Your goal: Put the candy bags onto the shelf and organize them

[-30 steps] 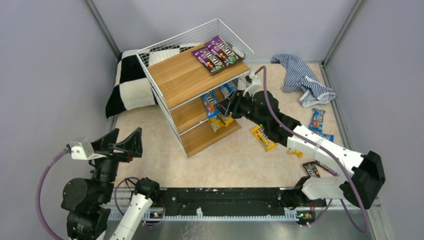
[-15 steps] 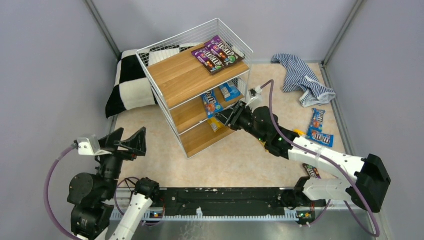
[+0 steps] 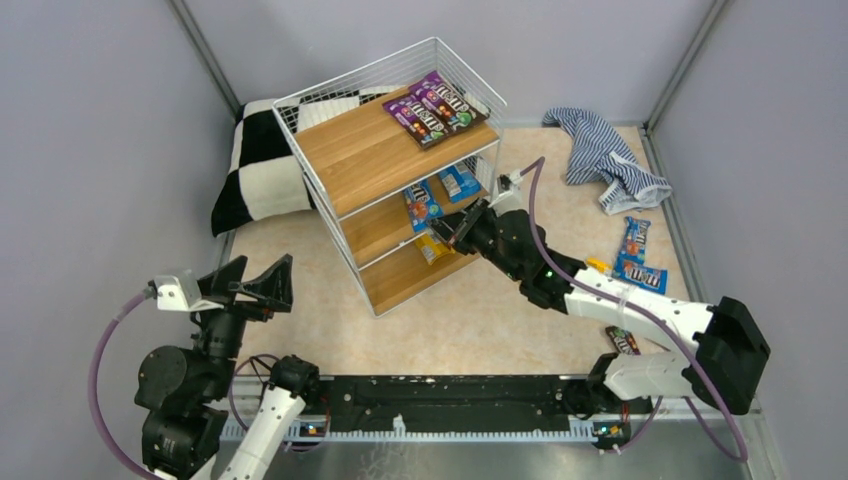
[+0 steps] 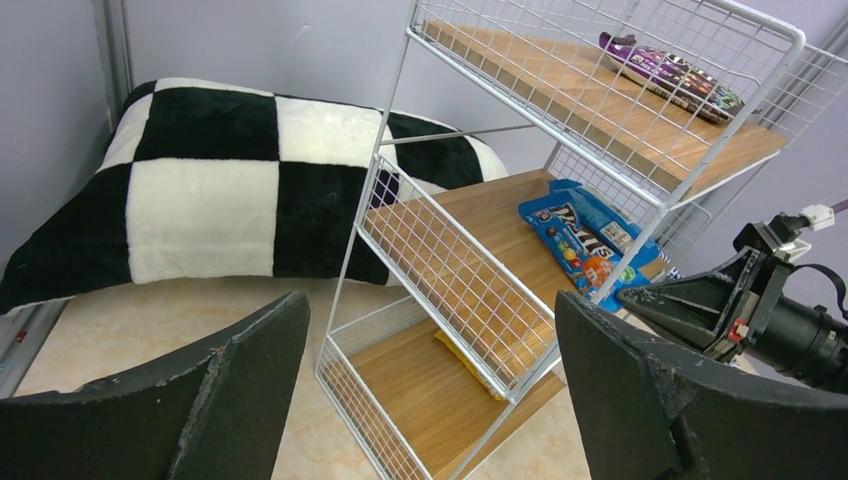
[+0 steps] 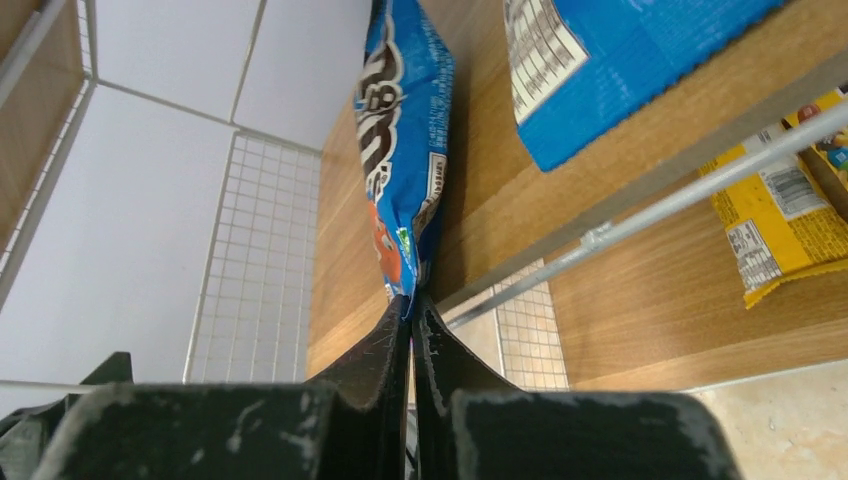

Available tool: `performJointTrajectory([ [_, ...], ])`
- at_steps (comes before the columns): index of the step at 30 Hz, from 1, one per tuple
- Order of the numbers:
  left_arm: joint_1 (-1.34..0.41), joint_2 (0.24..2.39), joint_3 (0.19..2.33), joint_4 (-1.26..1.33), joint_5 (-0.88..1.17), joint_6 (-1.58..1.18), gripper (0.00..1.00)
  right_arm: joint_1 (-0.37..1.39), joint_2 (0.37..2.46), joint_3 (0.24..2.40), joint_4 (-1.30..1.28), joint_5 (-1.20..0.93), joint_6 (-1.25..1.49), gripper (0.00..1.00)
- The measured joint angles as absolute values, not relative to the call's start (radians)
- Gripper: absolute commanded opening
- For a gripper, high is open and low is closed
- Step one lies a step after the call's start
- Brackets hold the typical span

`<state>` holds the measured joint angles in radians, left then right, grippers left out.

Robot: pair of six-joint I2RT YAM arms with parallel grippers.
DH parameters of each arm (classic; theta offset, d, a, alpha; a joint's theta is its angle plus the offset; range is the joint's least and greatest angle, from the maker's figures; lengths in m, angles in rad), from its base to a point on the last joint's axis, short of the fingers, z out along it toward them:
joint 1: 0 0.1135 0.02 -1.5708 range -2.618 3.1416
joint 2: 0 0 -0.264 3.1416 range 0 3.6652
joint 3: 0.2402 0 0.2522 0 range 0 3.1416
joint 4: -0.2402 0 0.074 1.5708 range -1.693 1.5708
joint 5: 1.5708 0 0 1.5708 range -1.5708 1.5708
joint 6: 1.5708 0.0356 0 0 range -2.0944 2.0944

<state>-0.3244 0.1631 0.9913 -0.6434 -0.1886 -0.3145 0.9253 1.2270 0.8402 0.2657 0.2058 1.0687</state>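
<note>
The shelf [image 3: 360, 152] stands tilted at the back, with purple candy bags [image 3: 435, 108] on its top board. On the middle board lie two blue candy bags [image 3: 422, 205] [image 3: 460, 182]. My right gripper [image 3: 446, 230] reaches in at that board's front edge. In the right wrist view its jaws [image 5: 411, 305] are shut on the near end of one blue candy bag [image 5: 400, 150], which lies face up. A yellow candy bag [image 5: 785, 235] lies on the bottom board. My left gripper [image 4: 430, 300] hangs open and empty at the near left, facing the shelf [image 4: 450, 280].
Loose candy bags lie on the floor at the right: blue ones [image 3: 634, 240], a dark one [image 3: 622, 340] near the right arm's base. A blue-white striped cloth [image 3: 605, 155] lies at the back right. A checkered cushion [image 3: 255, 170] sits behind the shelf's left side.
My right gripper has shut on the blue candy bag at the middle board. The left arm shifted slightly rightward early on and then held.
</note>
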Motion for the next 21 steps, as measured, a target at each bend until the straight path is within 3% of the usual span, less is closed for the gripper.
performJointTrajectory([
  [21,-0.324,0.146,0.992,-0.652,-0.2,-0.281,0.98,0.856,1.317,1.052,0.053,0.162,1.058,0.03],
])
